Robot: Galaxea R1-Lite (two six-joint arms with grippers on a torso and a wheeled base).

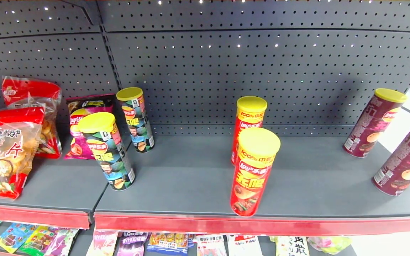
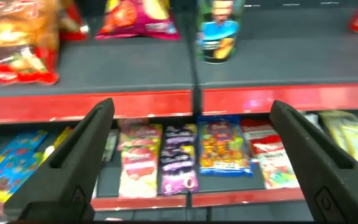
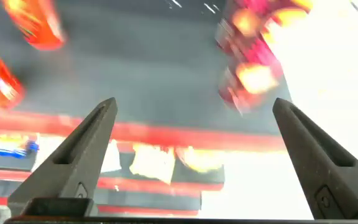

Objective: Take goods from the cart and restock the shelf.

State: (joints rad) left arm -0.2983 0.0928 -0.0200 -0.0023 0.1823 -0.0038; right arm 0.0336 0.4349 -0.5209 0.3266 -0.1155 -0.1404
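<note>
Six cans stand on the shelf (image 1: 190, 177), a dark pair (image 1: 107, 151) at the left, a red pair (image 1: 249, 117) in the middle and a maroon pair (image 1: 374, 122) at the right, while my left jaws and my right jaws both gape apart, empty, low before its red lip (image 1: 262, 224). The front red can (image 1: 253, 170) sits close to that lip and the nearer maroon can (image 1: 402, 160) by the shelf's right end, so rising carelessly with fresh stock could, I judge, knock either off.
</note>
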